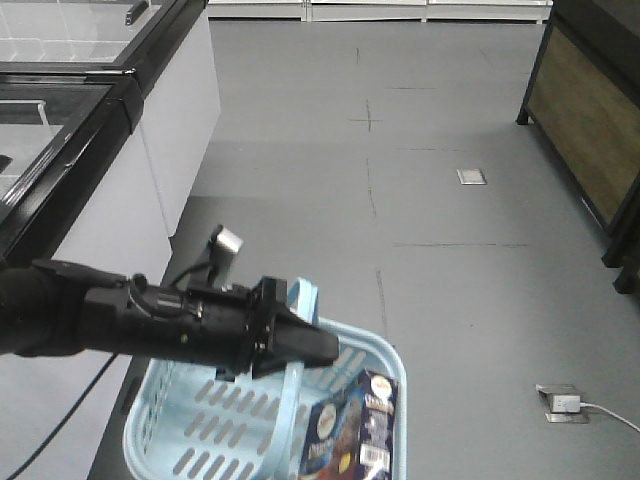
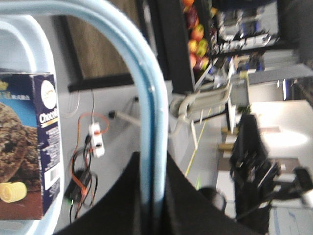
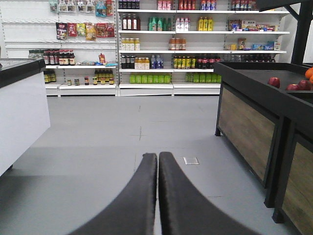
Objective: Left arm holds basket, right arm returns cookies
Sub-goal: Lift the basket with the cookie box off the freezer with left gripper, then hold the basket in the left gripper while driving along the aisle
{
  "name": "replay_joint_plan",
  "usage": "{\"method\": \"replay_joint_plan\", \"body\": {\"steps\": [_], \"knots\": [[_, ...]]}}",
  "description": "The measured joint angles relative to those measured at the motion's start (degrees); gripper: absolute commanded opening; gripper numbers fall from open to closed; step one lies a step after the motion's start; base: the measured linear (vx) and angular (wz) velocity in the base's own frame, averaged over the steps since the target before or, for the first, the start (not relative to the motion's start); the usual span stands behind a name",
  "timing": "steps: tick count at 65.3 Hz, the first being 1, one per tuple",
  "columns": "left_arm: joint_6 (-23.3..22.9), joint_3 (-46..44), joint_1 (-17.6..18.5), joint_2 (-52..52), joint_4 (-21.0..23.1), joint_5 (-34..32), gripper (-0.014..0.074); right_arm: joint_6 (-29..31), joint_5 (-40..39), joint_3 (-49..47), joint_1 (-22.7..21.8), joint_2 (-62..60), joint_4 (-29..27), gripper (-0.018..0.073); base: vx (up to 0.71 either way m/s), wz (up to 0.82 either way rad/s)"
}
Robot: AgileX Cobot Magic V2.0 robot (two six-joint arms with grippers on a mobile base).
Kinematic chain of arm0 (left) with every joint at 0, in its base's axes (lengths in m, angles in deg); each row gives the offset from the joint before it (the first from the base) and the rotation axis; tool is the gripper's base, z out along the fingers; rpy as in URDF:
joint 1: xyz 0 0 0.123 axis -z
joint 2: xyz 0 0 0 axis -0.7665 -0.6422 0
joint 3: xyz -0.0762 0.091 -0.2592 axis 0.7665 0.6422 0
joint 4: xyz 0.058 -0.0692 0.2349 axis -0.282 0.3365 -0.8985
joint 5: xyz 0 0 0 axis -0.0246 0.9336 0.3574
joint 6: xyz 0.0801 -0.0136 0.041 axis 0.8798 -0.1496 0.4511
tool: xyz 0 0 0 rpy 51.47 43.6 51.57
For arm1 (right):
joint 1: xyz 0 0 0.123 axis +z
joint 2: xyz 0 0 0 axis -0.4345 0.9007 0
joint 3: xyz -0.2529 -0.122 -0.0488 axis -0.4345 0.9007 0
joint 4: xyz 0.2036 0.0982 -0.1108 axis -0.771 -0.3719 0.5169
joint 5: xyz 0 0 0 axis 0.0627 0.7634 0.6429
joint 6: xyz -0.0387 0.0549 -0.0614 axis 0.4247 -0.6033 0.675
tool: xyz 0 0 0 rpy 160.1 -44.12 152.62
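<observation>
The light blue basket [image 1: 176,428] hangs low in the front view. My left gripper [image 1: 326,348], on the thick black arm reaching in from the left, is shut on its loop handle [image 2: 146,73]. In the left wrist view the two black fingers clamp the handle between them at my left gripper [image 2: 152,156]. The navy cookies box [image 1: 355,430] stands inside the basket at its right end, and its cookie picture and barcode show in the left wrist view. My right gripper [image 3: 158,157] is shut and empty, pointing over the bare floor; the front view does not show it.
A white freezer cabinet [image 1: 110,170] runs along the left. A dark wooden display stand [image 1: 590,120] holding apples [image 3: 275,82] is on the right. Stocked shelves [image 3: 156,49] line the far wall. A power strip with orange cables [image 2: 96,137] and an adapter [image 1: 560,402] lie on the floor.
</observation>
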Motion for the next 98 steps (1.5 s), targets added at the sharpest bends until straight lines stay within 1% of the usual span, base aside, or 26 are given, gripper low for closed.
{"method": "replay_joint_plan", "body": {"steps": [5,13,23,29,44,65,98], "knots": [[1.8,2.6,1.7,0.0,0.2,0.0,-0.0008,0.0,0.0,0.0,0.0,0.0,0.0,-0.0008,0.00,0.00],[3.4,5.2,4.2,0.3,0.6,-0.8,-0.0008,0.0,0.1,0.0,0.0,0.0,0.0,-0.0008,0.00,0.00],[4.7,5.4,7.4,0.3,1.1,-2.2,-0.0008,0.0,0.1,0.0,0.0,0.0,0.0,-0.0008,0.00,0.00],[4.9,5.4,8.6,0.3,1.2,-3.5,-0.0008,0.0,0.1,0.0,0.0,0.0,0.0,-0.0008,0.00,0.00],[5.1,5.4,8.7,0.4,1.5,-4.7,-0.0008,0.0,0.1,0.0,0.0,0.0,0.0,-0.0008,0.00,0.00],[5.7,5.4,8.7,0.4,1.5,-9.9,-0.0008,0.0,0.1,0.0,0.0,0.0,0.0,-0.0008,0.00,0.00],[5.8,5.4,8.7,0.4,1.5,-10.1,-0.0008,0.0,0.0,0.0,0.0,0.0,0.0,-0.0008,0.00,0.00]]}}
